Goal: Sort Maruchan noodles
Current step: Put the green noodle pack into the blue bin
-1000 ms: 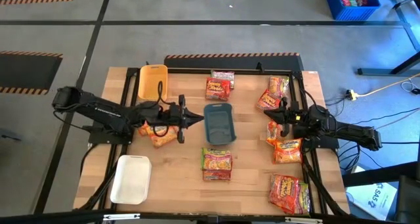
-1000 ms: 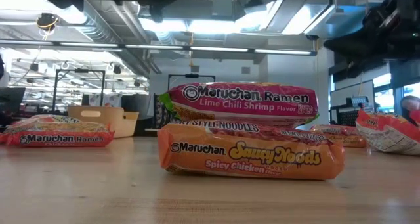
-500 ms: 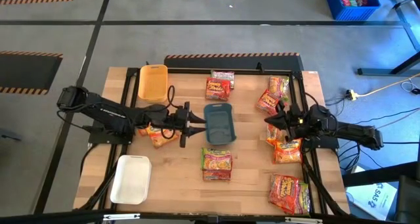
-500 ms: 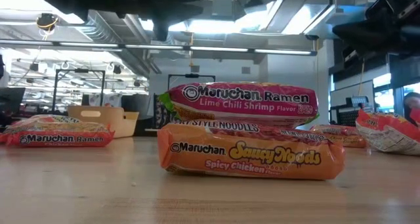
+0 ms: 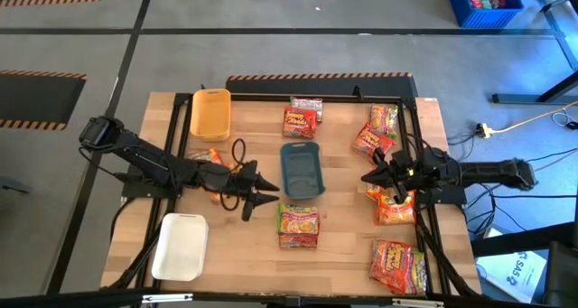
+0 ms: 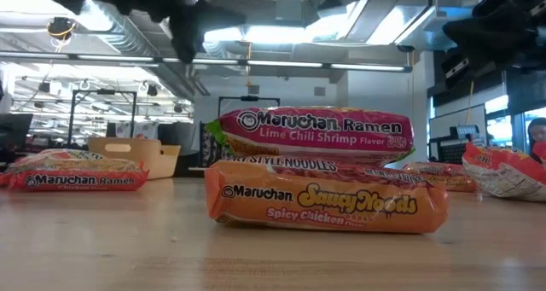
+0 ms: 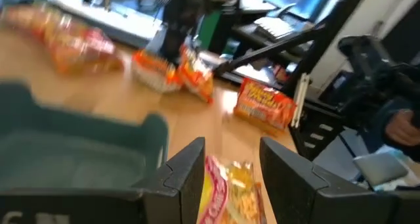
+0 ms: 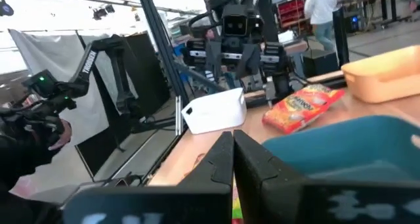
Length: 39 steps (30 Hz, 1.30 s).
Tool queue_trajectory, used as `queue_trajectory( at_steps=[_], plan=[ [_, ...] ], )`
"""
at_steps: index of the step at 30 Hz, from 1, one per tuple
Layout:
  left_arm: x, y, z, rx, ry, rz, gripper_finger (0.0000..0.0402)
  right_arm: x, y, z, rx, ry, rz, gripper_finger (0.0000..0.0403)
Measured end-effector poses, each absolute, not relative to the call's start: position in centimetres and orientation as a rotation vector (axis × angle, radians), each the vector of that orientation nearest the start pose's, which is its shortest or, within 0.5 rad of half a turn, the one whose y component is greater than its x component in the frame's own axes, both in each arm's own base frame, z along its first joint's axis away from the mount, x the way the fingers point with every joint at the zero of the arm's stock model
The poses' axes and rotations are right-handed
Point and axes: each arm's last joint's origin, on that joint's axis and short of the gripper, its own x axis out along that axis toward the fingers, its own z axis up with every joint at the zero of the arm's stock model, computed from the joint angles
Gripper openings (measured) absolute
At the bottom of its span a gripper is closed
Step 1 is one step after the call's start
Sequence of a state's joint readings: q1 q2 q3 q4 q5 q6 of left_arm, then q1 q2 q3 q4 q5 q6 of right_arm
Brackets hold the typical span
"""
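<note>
Maruchan noodle packets lie scattered on the wooden table: a stack (image 5: 302, 118) at the far middle, a two-packet stack (image 5: 298, 225) at the near middle, also central in the low view (image 6: 324, 184), and several (image 5: 395, 204) on the right. Two orange packets lie partly under my left arm. My left gripper (image 5: 262, 198) hovers open just left of the blue-grey tray (image 5: 301, 170), with nothing between its fingers (image 7: 230, 165). My right gripper (image 5: 368, 175) is shut and empty, right of that tray (image 8: 233, 152).
A yellow tray (image 5: 209, 112) stands at the far left and a white tray (image 5: 181, 247) at the near left. A black frame (image 5: 316, 96) runs around the work area. Bare wood lies between the white tray and the near-middle stack.
My left gripper has swung from beside the blue-grey tray's left wall toward the table's near edge, sunk a little, rolled, and opened. My right gripper has swung slightly toward the near edge and stays shut. No packet has visibly moved.
</note>
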<state>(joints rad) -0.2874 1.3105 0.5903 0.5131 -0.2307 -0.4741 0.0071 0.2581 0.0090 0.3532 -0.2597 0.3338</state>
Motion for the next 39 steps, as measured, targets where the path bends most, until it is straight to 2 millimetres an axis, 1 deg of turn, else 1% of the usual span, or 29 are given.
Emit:
queue_trajectory(
  at_steps=[4, 7, 11, 13, 15, 18, 24, 30, 34, 36, 39],
  plan=[
    [26.3, -8.2, 20.9, -0.508, 0.265, -0.004, 0.0139, 11.7, 1.9, 17.8, 0.319, -0.018, 0.284, 0.0000],
    [26.5, -9.1, 19.5, -0.550, 0.324, 0.003, 0.0139, 12.1, 2.9, 18.4, 0.308, 0.014, 0.297, 0.0000],
    [26.9, -9.8, 17.6, -0.587, 0.375, 0.059, 0.0139, 12.7, 4.4, 18.8, 0.272, 0.071, 0.308, 0.0000],
    [27.0, -10.0, 16.7, -0.598, 0.395, 0.094, 0.0139, 13.0, 5.1, 18.6, 0.245, 0.108, 0.303, 0.0000],
    [27.2, -10.0, 15.9, -0.639, 0.413, 0.125, 0.0139, 13.2, 5.7, 18.0, 0.220, 0.154, 0.281, 0.0000],
    [27.4, -10.3, 15.0, -0.696, 0.434, 0.138, 0.0139, 13.6, 6.7, 17.4, 0.199, 0.172, 0.248, 0.0000],
    [27.4, -11.0, 14.0, -0.758, 0.459, 0.142, 0.0139, 14.1, 8.4, 16.7, 0.185, 0.180, 0.287, 0.0000],
    [27.8, -11.2, 13.7, -0.776, 0.426, 0.124, 0.0142, 14.7, 9.2, 15.6, 0.168, 0.213, 0.302, 0.0000],
    [28.1, -10.6, 13.4, -0.763, 0.439, 0.125, 0.0152, 15.0, 9.3, 15.1, 0.155, 0.239, 0.296, 0.0000],
    [28.3, -10.2, 13.0, -0.758, 0.454, 0.144, 0.0161, 15.0, 9.4, 14.9, 0.140, 0.244, 0.296, 0.0000],
    [28.6, -9.5, 12.9, -0.778, 0.466, 0.121, 0.0178, 15.0, 9.3, 14.9, 0.129, 0.240, 0.287, 0.0000]
  ],
)
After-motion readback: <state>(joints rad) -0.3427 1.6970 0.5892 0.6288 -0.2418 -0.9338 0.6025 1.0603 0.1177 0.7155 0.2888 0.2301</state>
